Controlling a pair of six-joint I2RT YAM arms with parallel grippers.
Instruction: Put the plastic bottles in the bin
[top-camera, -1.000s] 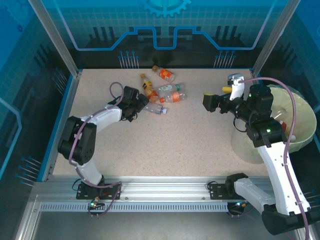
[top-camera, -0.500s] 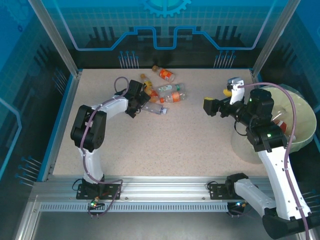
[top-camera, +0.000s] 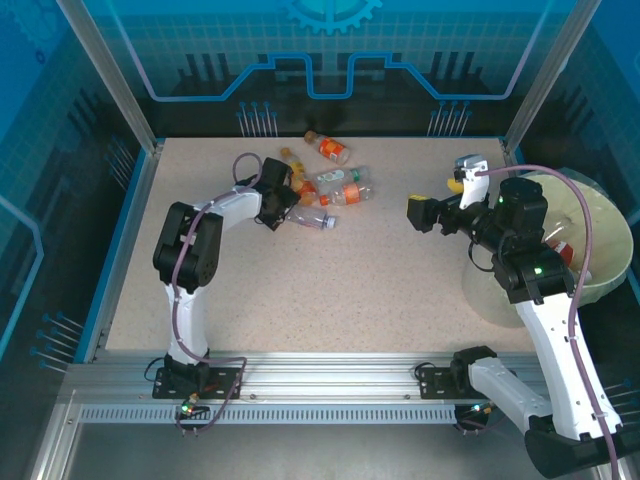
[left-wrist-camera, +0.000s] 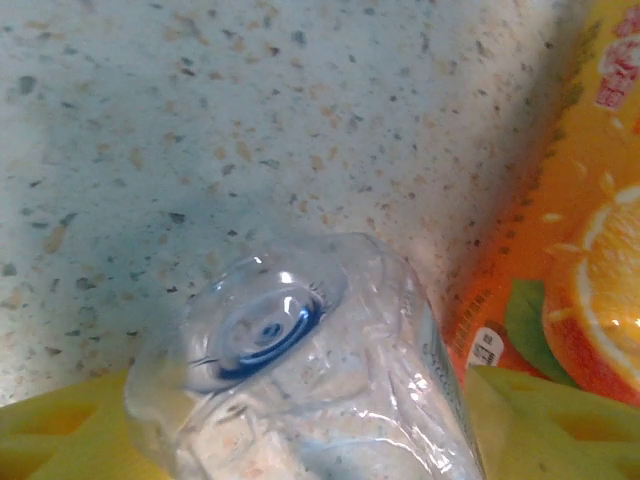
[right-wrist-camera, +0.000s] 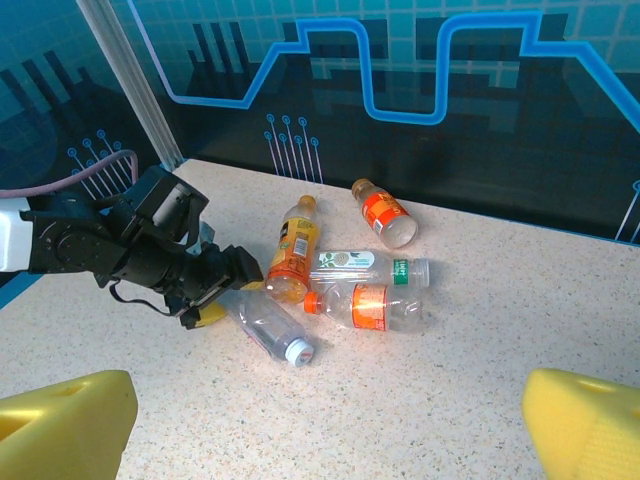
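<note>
A clear bottle (left-wrist-camera: 300, 390) with a white cap lies on the table (top-camera: 330, 290), its base end between the yellow fingers (left-wrist-camera: 560, 430) of my left gripper (top-camera: 283, 202). The jaws stand open on either side of it. An orange juice bottle (left-wrist-camera: 580, 220) lies right beside it. The right wrist view shows the same clear bottle (right-wrist-camera: 265, 325) and the left gripper (right-wrist-camera: 205, 295). My right gripper (top-camera: 425, 212) hovers open and empty over the middle right. The pale yellow-green bin (top-camera: 600, 200) sits at the right edge.
Three more bottles lie in the cluster: one with an orange label and cap (right-wrist-camera: 365, 305), one with a green label (right-wrist-camera: 365, 265), and one farther back (right-wrist-camera: 385, 215). Blue walls and metal posts (top-camera: 120, 90) ring the table.
My left arm has reached forward toward the cluster, bringing its gripper around the clear bottle's base. The right gripper shifted slightly about a second ago and has since held still.
</note>
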